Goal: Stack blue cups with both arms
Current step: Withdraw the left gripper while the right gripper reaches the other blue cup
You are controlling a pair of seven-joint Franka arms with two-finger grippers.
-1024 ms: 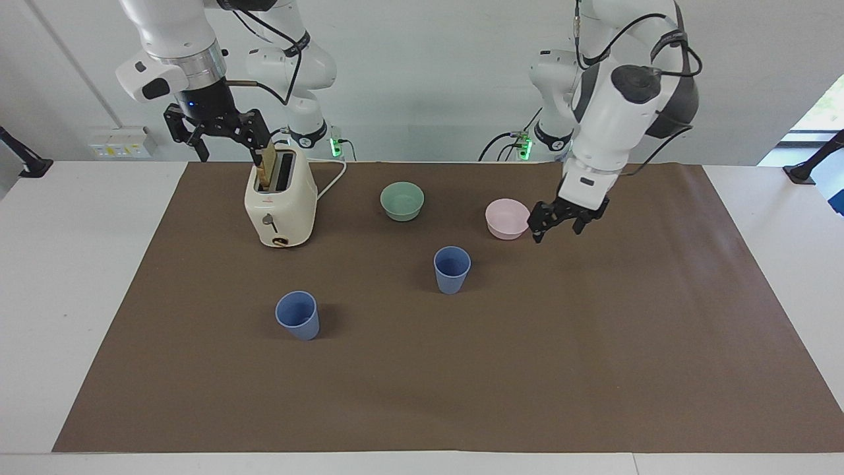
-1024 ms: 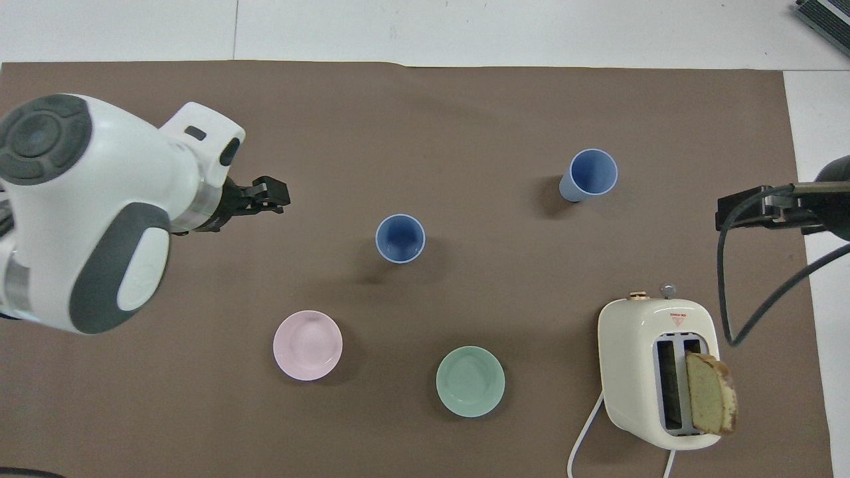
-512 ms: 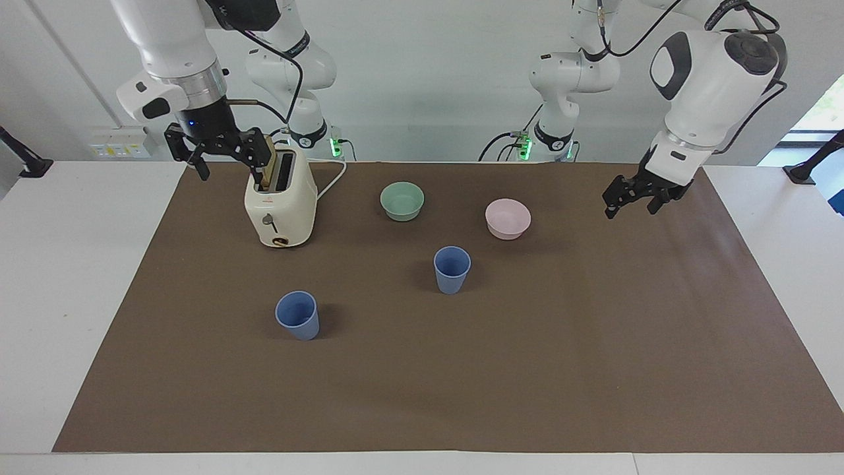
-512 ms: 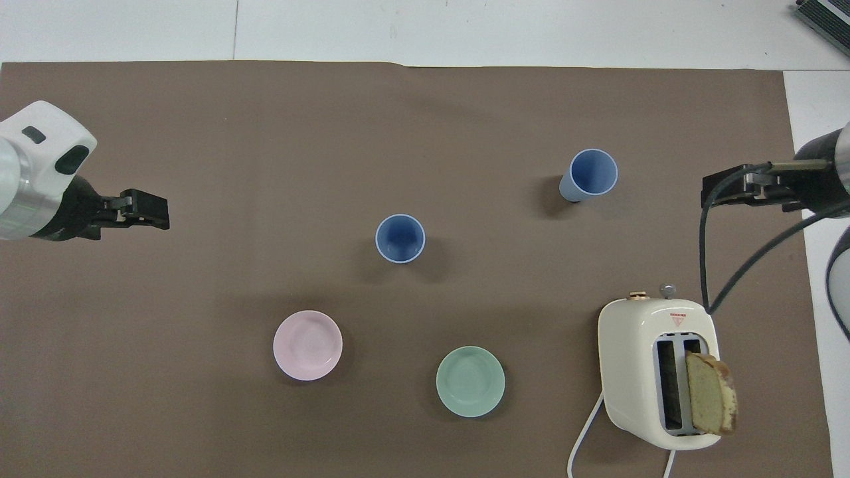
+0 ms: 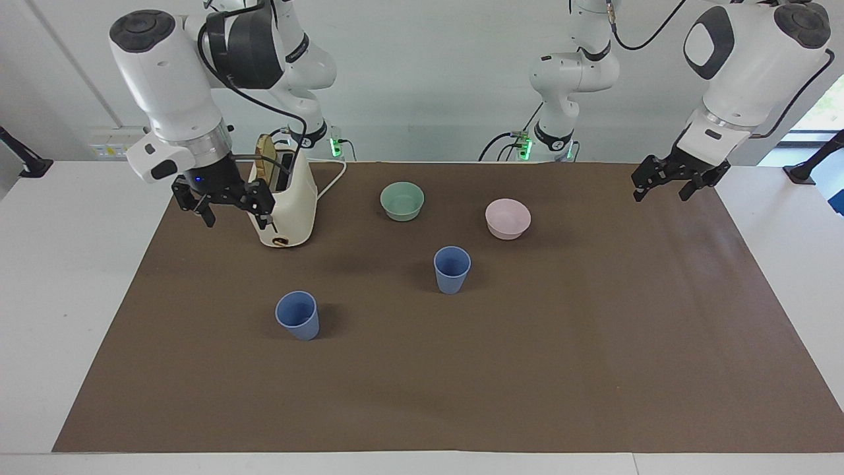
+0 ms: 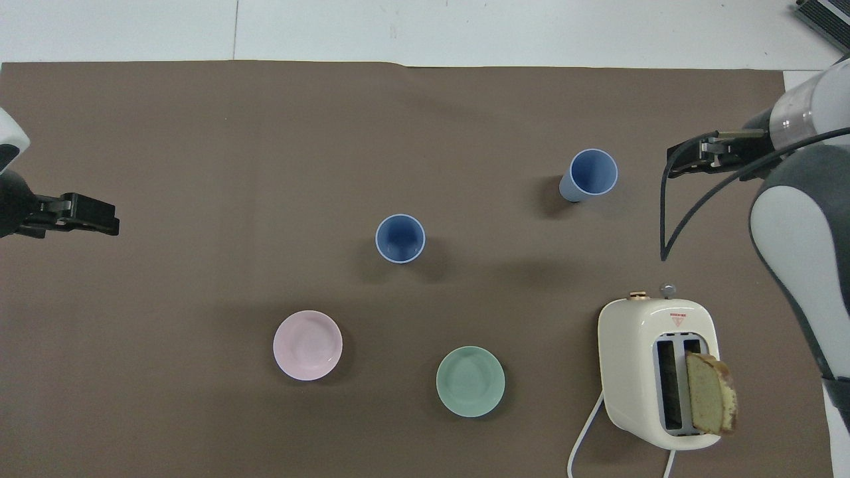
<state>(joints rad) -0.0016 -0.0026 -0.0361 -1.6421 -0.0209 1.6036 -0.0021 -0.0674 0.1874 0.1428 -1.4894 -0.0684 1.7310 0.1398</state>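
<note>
Two blue cups stand upright and apart on the brown mat. One cup [image 5: 452,269] [image 6: 400,238] is near the middle. The other cup [image 5: 298,315] [image 6: 590,174] is farther from the robots, toward the right arm's end. My right gripper [image 5: 236,212] [image 6: 684,162] hangs open and empty over the mat past the toaster, clear of that cup. My left gripper [image 5: 663,192] [image 6: 99,222] is open and empty, raised over the mat's edge at the left arm's end, well away from both cups.
A cream toaster [image 5: 285,198] [image 6: 654,368] with a bread slice [image 6: 710,401] in its slot stands at the right arm's end, its white cord trailing toward the robots. A green bowl [image 5: 402,200] [image 6: 470,381] and a pink bowl [image 5: 508,218] [image 6: 307,344] sit nearer the robots than the cups.
My left gripper has swung away from the pink bowl out to the left arm's end of the mat. My right gripper has moved forward past the toaster. Cups and bowls have not moved.
</note>
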